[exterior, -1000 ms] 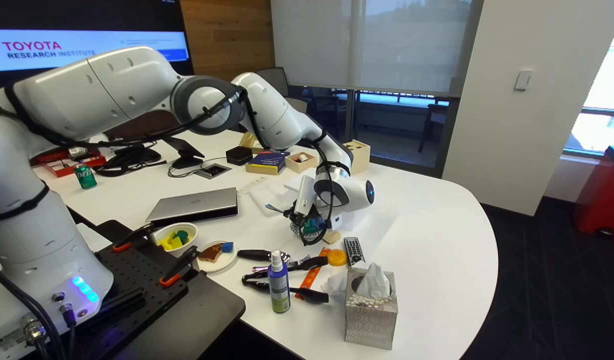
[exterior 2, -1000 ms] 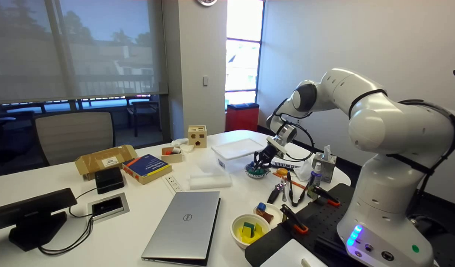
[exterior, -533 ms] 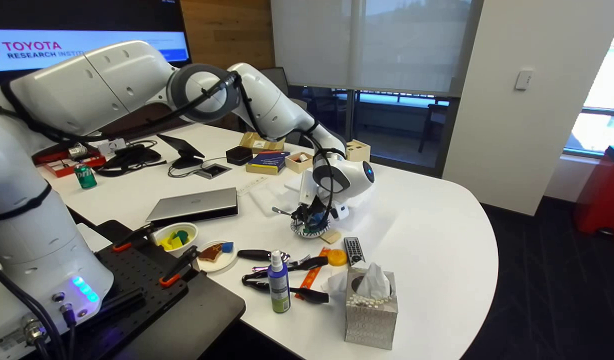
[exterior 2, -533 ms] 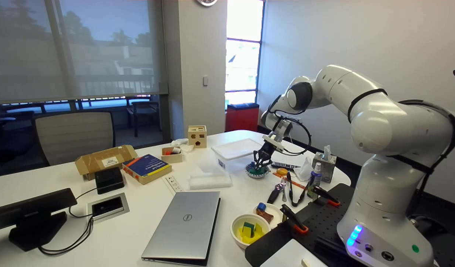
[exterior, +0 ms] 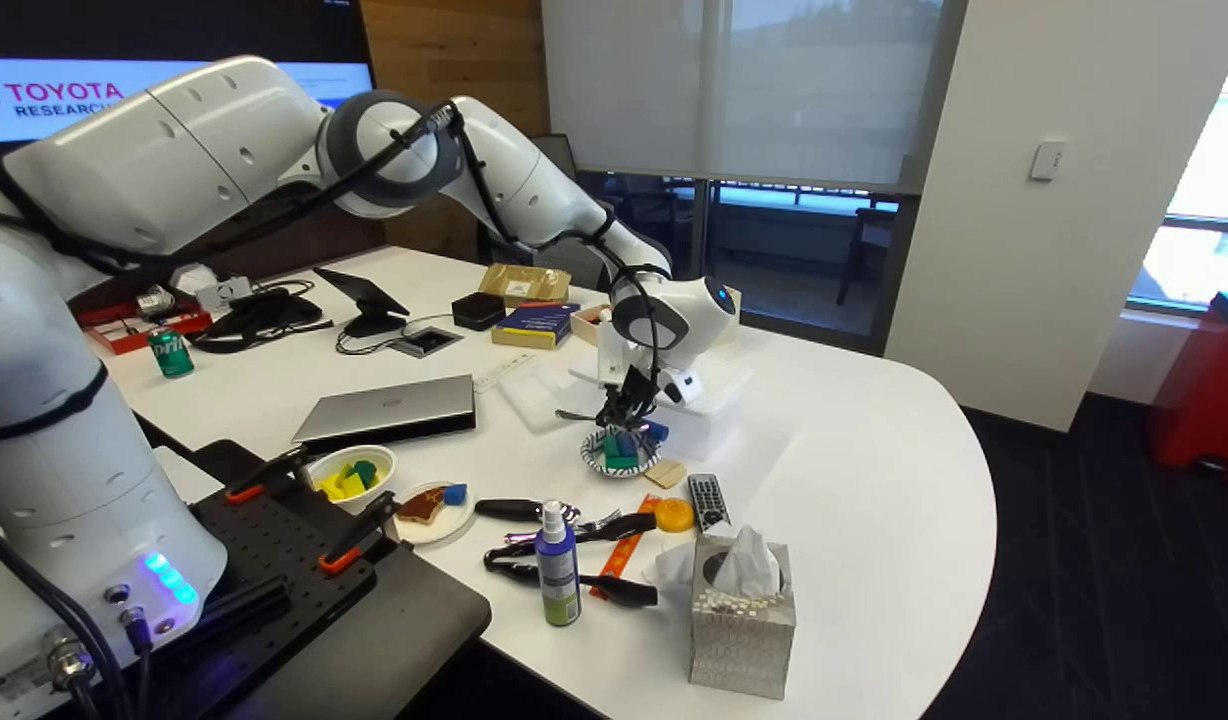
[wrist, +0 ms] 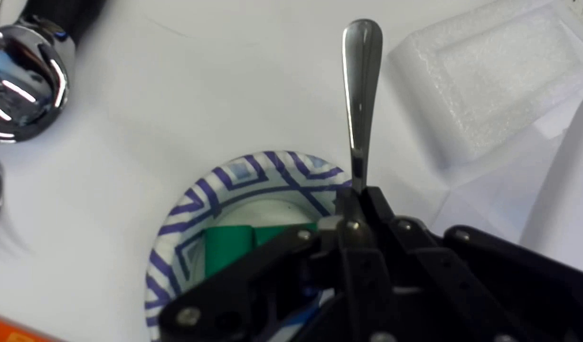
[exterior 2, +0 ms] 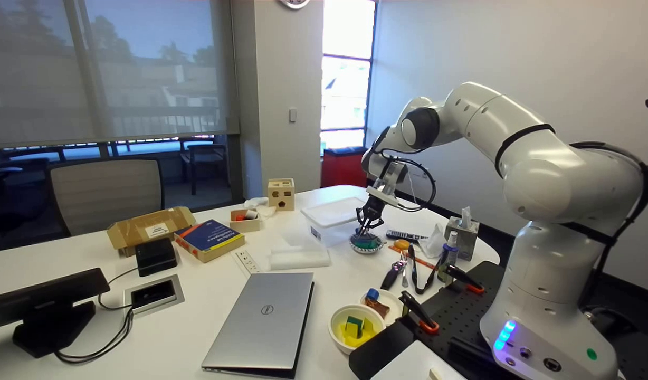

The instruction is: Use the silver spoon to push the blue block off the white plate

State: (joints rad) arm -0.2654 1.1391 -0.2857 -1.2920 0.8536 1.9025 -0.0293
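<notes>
White arm arched down, black gripper pinching a silver metal spoon; at its 8 o'clock in an exterior view, a small blue block sits on a round white plate.

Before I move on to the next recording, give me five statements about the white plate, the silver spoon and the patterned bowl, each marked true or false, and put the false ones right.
1. The blue block lies on the white plate in both exterior views. True.
2. The block has that plate to itself. False: a brown piece lies there too.
3. The fingers are closed on the silver spoon. True.
4. The spoon is touching the white plate. False: the fingers hold it at the patterned bowl, apart from that plate.
5. Green pieces lie in the patterned bowl. True.
</notes>
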